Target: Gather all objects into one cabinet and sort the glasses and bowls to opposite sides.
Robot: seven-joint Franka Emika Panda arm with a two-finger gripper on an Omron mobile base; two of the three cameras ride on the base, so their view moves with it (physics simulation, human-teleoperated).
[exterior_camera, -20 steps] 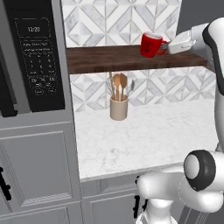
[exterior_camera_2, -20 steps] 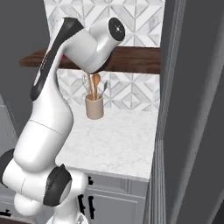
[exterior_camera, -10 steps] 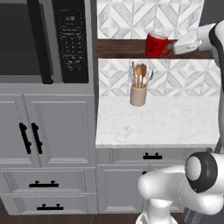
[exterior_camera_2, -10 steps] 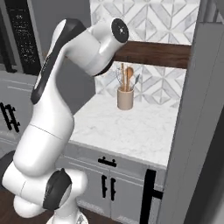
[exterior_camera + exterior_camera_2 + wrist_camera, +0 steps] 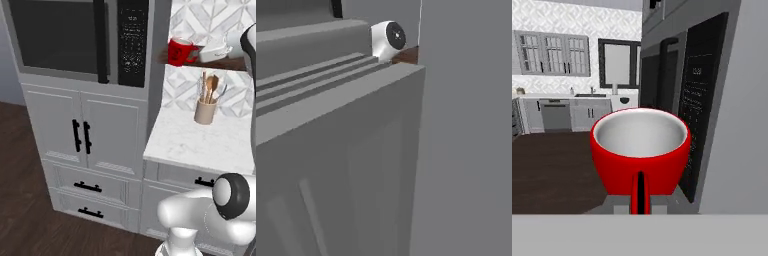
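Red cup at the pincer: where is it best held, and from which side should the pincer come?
By its handle. The red cup stands upright, mouth up, with a thin vertical handle sticking out toward the hand camera. The pincer meets it level from that handle side. The round glossy wall is too broad and slick, so the narrow handle looks like the safer hold.

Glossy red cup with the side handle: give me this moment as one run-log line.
object: glossy red cup with side handle | gripper: shut on its handle | cup: upright, held in the air beside black microwave panel | contents: empty
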